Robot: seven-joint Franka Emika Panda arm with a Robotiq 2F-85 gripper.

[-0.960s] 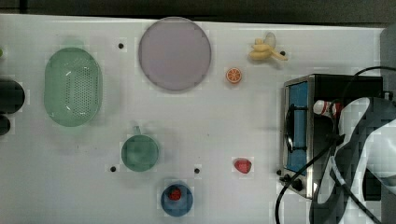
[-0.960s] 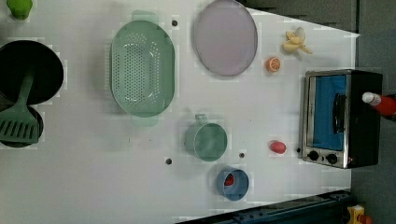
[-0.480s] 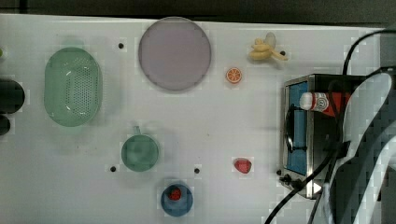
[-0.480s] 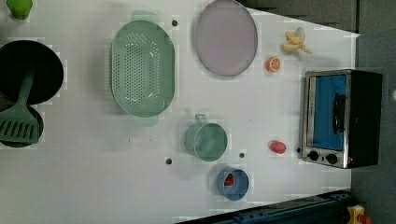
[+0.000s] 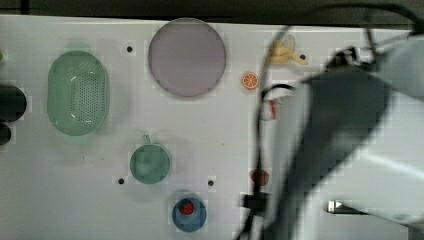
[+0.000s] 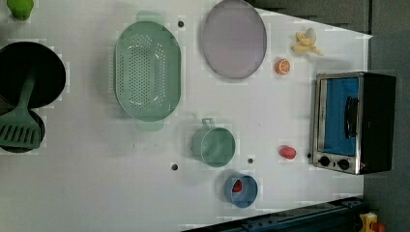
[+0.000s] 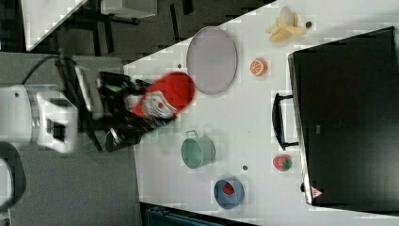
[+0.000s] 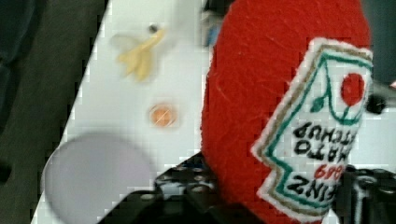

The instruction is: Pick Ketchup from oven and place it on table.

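My gripper (image 7: 136, 113) is shut on the Ketchup (image 7: 164, 100), a red bottle with a white-and-red label. I hold it in the air, clear of the oven (image 7: 348, 117), over the right view's left part of the table (image 7: 254, 122). Up close, the Ketchup (image 8: 280, 116) hangs above the table (image 8: 177, 70). In the top view my blurred arm (image 5: 345, 150) hides the oven, and a bit of the Ketchup (image 5: 271, 109) peeks out beside it. The oven (image 6: 353, 123) stands at the left view's right edge of the table (image 6: 96, 183), its bluish glass and dark handle showing.
On the table lie a purple plate (image 5: 186, 56), a banana (image 5: 282, 52), an orange slice (image 5: 250, 80), a strawberry (image 6: 287, 152), a green cup (image 5: 150, 163), a blue bowl (image 5: 189, 214) and a green colander (image 5: 78, 92). Black pots (image 6: 29, 75) hold a spatula.
My arm has swung away from the oven with the Ketchup in the gripper. In the top view it now looms large and covers the oven. The bottle has left the oven's side in the left view.
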